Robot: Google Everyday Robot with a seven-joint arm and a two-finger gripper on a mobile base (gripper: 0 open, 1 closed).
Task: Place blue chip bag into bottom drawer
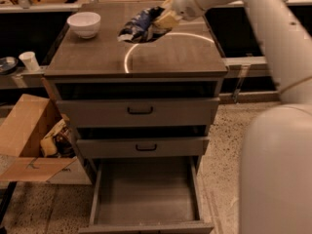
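Gripping bag (139, 27) by its right end, gripper (165, 19) hangs over table's (170, 57) far side; bag trails left. Open bottom drawer (146, 196) lies nearer, well below.

Right of the white bowl (84, 23), the pincer (165, 20) grips the blue chip bag (141, 27) and hides its right end. The bag's markings are blurred. Farther right of the bowl, the arm (273, 43) is cut off by the top and right edges.
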